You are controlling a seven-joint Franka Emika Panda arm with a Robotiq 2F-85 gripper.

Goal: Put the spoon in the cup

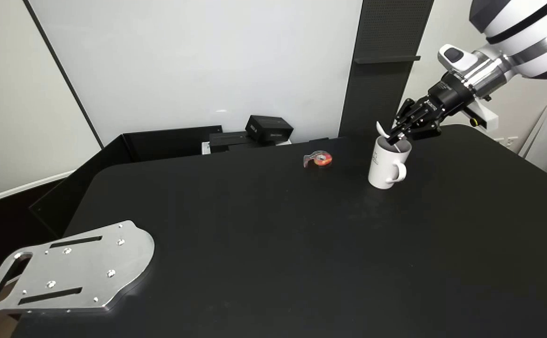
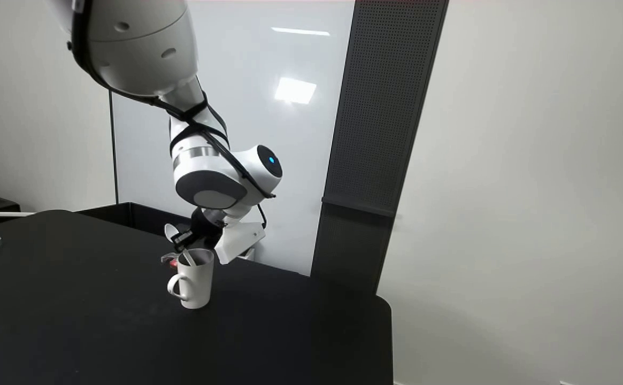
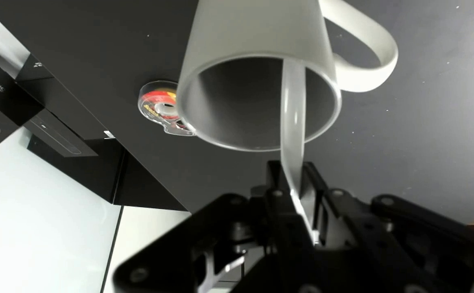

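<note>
The gripper (image 3: 293,173) is clenched on the spoon (image 3: 293,114) just below its bowl, which leaves the handle as the free, leading end, set within the mouth of the cup (image 1: 382,166). In both exterior views the bowl leans toward 11 o'clock, above the rim; that tilt probably comes of the arm (image 1: 512,51), which slants from 2 o'clock in an exterior view. Gripping so near the bowl likely lets the thin end go in without the fingertips following. The cup stands upright on the table (image 1: 254,234), its own handle toward 4 o'clock in that view, out of the gripper's way, with the tape (image 1: 321,158) lying apart at 9 o'clock. Whether the spoon touches the cup's wall or floor I cannot tell. By my judgement only lowering and release remain; freed at this slant, the top-heavy spoon might tip out.
</note>
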